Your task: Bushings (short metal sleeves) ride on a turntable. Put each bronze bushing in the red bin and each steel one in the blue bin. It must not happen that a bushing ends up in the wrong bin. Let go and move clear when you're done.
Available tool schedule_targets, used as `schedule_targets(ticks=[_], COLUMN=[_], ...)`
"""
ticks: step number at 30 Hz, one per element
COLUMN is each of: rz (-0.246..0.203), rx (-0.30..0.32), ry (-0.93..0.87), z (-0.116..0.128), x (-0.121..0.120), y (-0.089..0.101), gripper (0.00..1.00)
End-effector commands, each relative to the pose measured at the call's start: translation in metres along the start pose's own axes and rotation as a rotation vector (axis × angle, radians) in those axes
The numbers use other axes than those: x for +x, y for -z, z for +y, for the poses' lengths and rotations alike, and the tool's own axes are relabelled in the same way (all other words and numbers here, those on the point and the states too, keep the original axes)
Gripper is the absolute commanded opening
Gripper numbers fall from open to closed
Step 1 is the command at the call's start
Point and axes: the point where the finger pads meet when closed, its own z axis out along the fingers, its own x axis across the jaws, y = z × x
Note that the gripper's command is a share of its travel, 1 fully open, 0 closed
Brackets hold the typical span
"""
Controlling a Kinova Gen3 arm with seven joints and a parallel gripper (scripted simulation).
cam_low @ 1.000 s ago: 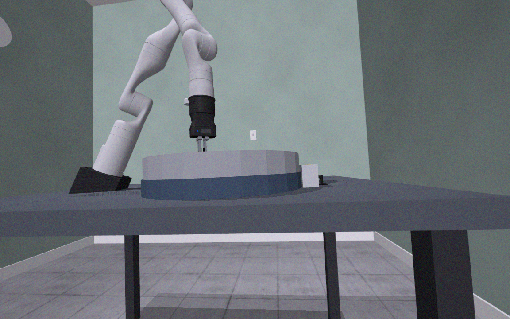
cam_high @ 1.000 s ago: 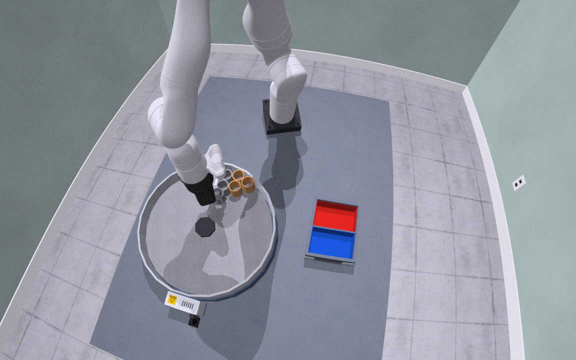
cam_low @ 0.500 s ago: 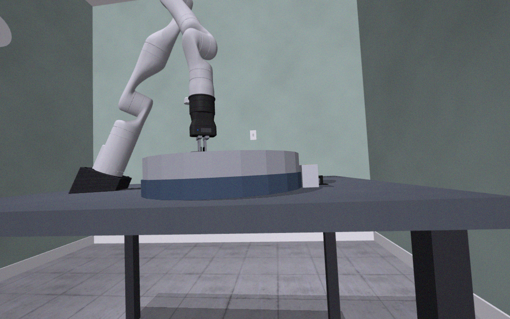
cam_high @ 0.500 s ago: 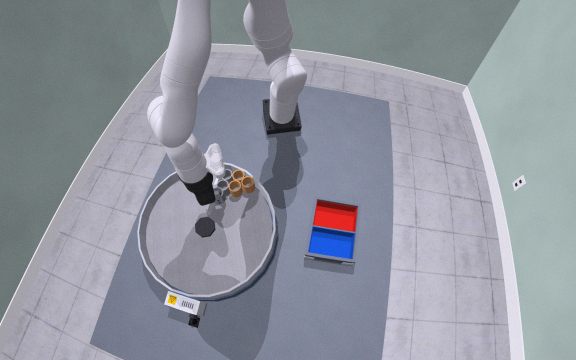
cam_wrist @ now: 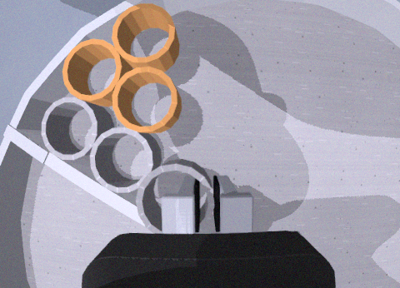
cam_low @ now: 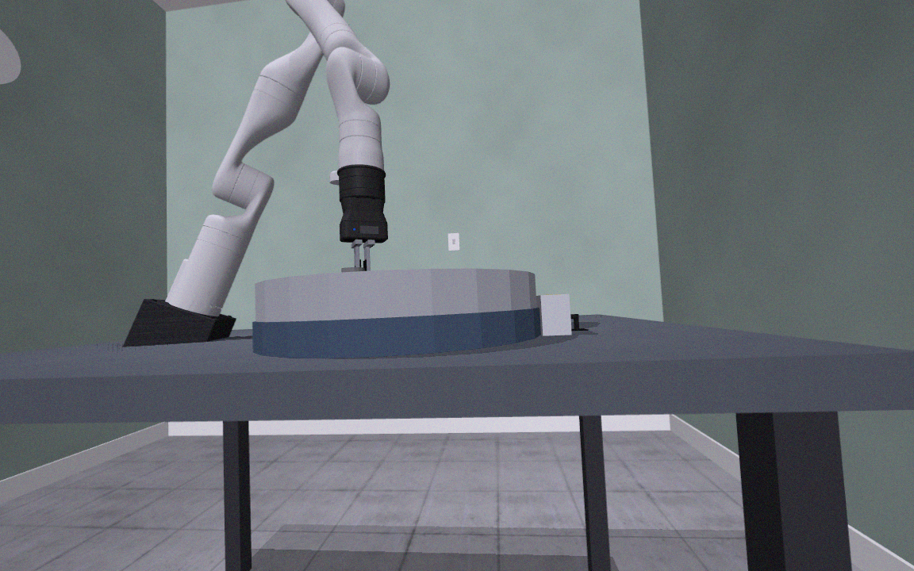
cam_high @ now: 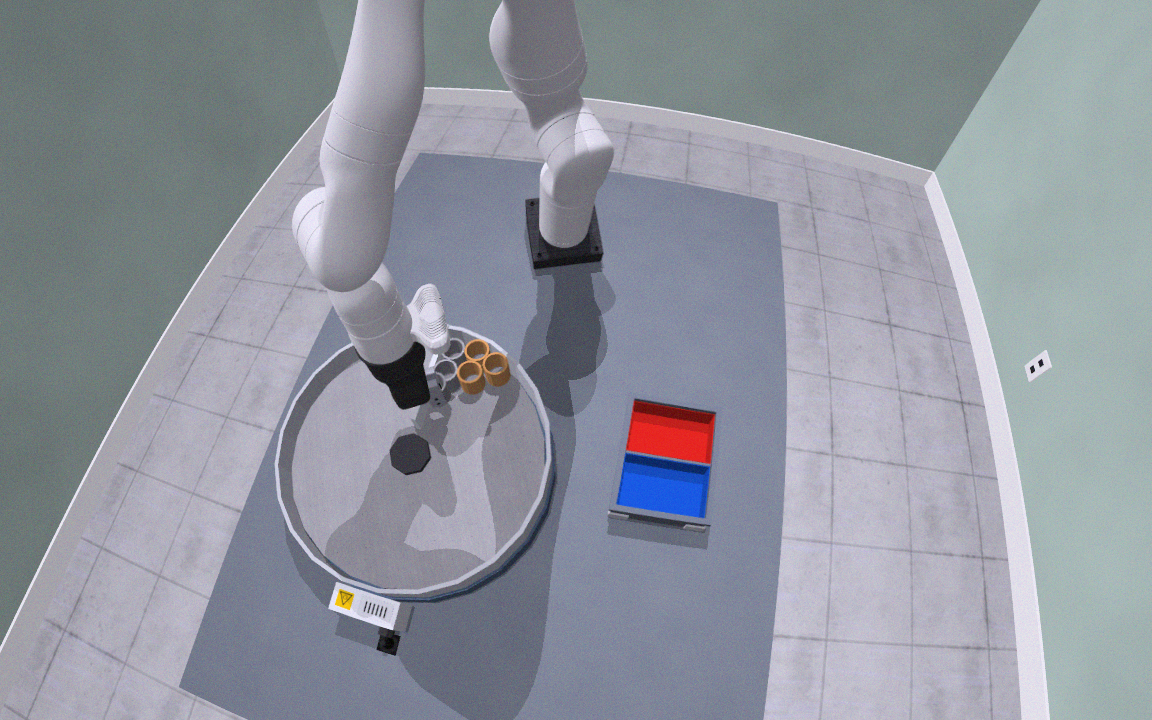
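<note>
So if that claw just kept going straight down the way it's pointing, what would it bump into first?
Probably the turntable floor right beneath it. The claw points down, pinching the wall of a steel bushing; how high it hangs is unclear.

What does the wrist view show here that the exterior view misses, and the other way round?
Only the wrist view shows the bushings: three bronze bushings, two free steel bushings, and a third steel bushing whose wall is pinched by the end effector. Only the exterior view shows the arm, its base, the table and its legs. Both show the end effector low over the turntable. Neither shows the bins.
</note>
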Motion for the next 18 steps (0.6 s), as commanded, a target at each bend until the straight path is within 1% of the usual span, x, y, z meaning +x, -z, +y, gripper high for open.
schedule_targets(ticks=[1, 18], rz=[0.001, 0.001], rx=[-0.003, -0.003], ry=[0.000, 0.000], z=[0.0009, 0.0009], x=[0.0002, 0.0002], y=[0.0010, 0.0064], gripper=[0.00, 0.00])
